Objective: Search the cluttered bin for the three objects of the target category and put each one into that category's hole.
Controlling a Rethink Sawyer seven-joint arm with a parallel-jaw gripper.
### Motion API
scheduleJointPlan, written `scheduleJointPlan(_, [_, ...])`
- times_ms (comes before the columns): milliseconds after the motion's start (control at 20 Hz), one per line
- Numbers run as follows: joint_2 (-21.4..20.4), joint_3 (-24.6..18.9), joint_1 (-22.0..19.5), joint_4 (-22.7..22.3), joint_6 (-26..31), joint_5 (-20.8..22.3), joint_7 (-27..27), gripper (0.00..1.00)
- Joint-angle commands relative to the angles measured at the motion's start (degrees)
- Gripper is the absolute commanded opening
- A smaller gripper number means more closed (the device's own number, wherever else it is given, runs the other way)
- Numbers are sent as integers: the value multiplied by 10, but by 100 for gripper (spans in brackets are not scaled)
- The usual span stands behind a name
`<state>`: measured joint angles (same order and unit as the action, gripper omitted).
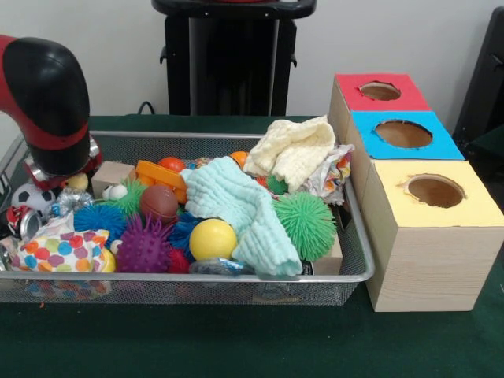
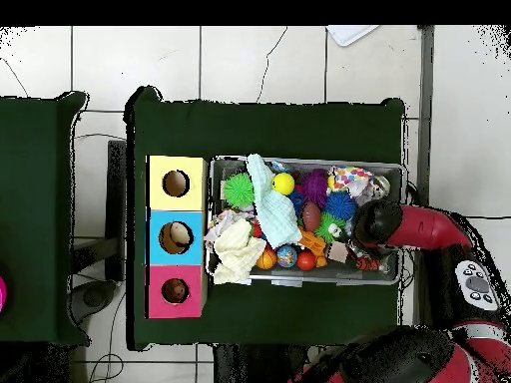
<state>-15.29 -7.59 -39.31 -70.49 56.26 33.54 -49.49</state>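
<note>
The wire mesh bin point(image 1: 236, 277) is full of toys and cloths and also shows in the overhead view point(image 2: 299, 281). The red-ringed hole point(image 1: 379, 90) tops the farthest wooden box to the bin's right; it also shows in the overhead view point(image 2: 176, 291). My gripper point(image 1: 49, 175) is low in the bin's left end, under the bulky red and black arm, beside a soccer ball point(image 1: 31, 197) and a wooden block point(image 1: 112, 175). The arm hides its tip. In the overhead view the gripper point(image 2: 371, 239) is at the bin's right end.
Blue-ringed hole point(image 1: 403, 134) and yellow-ringed hole point(image 1: 435, 190) sit nearer. The bin holds a yellow ball point(image 1: 213, 239), green spiky ball point(image 1: 305, 224), purple spiky ball point(image 1: 144, 246), brown football point(image 1: 158, 202), mint cloth point(image 1: 236, 205), cream cloth point(image 1: 295, 150) and dotted pouch point(image 1: 63, 250).
</note>
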Motion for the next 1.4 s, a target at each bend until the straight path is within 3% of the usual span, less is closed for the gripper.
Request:
scheduleJointPlan(50, [60, 15, 23, 50, -86, 50, -91, 100])
scheduleJointPlan(650, [104, 89, 83, 113, -122, 102, -156, 100])
scheduleJointPlan(1150, [110, 116, 103, 119, -129, 84, -165, 100])
scheduleJointPlan(1200, [110, 118, 103, 118, -131, 78, -160, 0])
scheduleJointPlan(1400, [100, 102, 87, 101, -159, 59, -154, 0])
